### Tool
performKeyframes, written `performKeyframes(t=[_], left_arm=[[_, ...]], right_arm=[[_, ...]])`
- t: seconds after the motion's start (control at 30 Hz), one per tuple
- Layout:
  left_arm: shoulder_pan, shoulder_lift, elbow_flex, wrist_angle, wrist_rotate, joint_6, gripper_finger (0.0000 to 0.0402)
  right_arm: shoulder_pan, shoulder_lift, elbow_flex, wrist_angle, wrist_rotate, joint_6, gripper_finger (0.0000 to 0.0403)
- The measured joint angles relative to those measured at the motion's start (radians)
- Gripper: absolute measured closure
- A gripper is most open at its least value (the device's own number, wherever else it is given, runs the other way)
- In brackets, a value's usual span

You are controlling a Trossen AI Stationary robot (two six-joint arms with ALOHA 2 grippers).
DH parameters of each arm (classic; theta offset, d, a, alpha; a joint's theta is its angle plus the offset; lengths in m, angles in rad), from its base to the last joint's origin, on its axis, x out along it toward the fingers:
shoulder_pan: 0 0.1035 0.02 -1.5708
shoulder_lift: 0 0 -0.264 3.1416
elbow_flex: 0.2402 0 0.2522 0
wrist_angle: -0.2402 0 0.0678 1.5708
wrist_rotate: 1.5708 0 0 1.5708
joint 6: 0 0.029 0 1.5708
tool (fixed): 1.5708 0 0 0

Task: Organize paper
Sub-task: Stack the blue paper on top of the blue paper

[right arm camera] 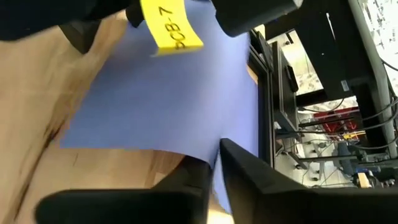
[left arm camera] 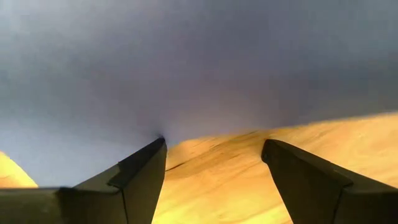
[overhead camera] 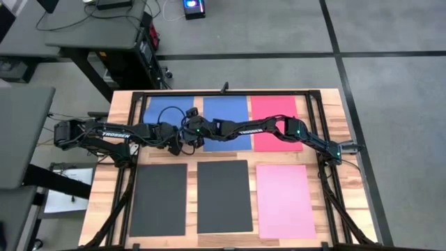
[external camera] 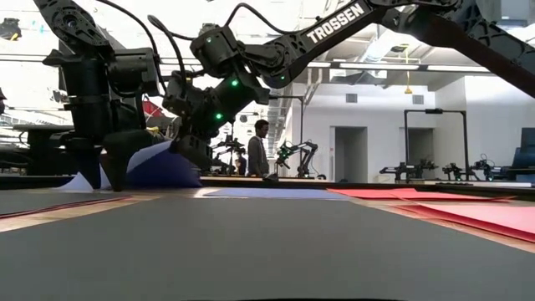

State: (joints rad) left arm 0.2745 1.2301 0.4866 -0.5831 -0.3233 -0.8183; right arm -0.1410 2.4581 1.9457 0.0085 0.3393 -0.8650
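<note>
The paper lies in two rows. A blue sheet [overhead camera: 164, 111], another blue sheet [overhead camera: 226, 115] and a red one [overhead camera: 275, 115] are in the far row. Two dark sheets [overhead camera: 159, 199] [overhead camera: 223, 195] and a pink one [overhead camera: 284, 199] are in the near row. My right gripper [right arm camera: 214, 155] reaches across the table and is shut on the far-left blue sheet [right arm camera: 168, 93], which bulges up in the low view [external camera: 159, 167]. Beside it, my left gripper [left arm camera: 214, 146] points down, open, at the same sheet's near edge. My right gripper pinches the blue sheet's right edge [right arm camera: 217, 146] between its two fingers, coming slanting down from the table's right side. The sheet bows up off the wood near the fingers. My left gripper has one fingertip [left arm camera: 155, 149] at the sheet's edge; whether it touches, I cannot tell.
A black frame [overhead camera: 313, 111] runs around the work area on the wooden table [overhead camera: 348, 139]. Bare wood strips separate the sheets. Both arms meet above the near part of the far row. A person stands far back in the room [external camera: 259, 150].
</note>
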Motion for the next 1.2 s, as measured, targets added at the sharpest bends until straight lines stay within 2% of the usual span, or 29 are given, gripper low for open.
performKeyframes(t=[0.1, 0.3, 0.57, 0.63, 0.87, 1.03, 1.2], left_arm=[[0.0, 0.0, 0.0, -0.001, 0.001, 0.033, 0.0144], [0.0, -0.001, 0.014, -0.029, 0.036, 0.085, 0.0144], [-0.063, -0.046, 0.151, -0.212, 0.039, 0.065, 0.0144], [-0.101, -0.072, 0.217, -0.256, 0.006, 0.066, 0.0144], [-0.244, -0.109, 0.42, -0.511, -0.205, 0.036, 0.0144], [-0.335, -0.096, 0.444, -0.587, -0.27, 0.038, 0.0144], [-0.399, -0.079, 0.444, -0.606, -0.371, 0.084, 0.0144]], right_arm=[[0.0, 0.0, 0.0, 0.0, 0.0, -0.006, 0.0399], [0.0, 0.0, 0.0, -0.001, 0.002, -0.002, 0.0402], [0.004, 0.0, 0.0, -0.003, 0.079, 0.011, 0.0403], [0.004, 0.0, 0.0, -0.001, 0.079, 0.032, 0.0403], [0.003, -0.019, 0.0, -0.038, 0.061, 0.16, 0.0403], [-0.012, -0.071, -0.001, -0.112, -0.01, 0.271, 0.0403], [-0.026, -0.099, -0.001, -0.149, -0.049, 0.308, 0.0403]])
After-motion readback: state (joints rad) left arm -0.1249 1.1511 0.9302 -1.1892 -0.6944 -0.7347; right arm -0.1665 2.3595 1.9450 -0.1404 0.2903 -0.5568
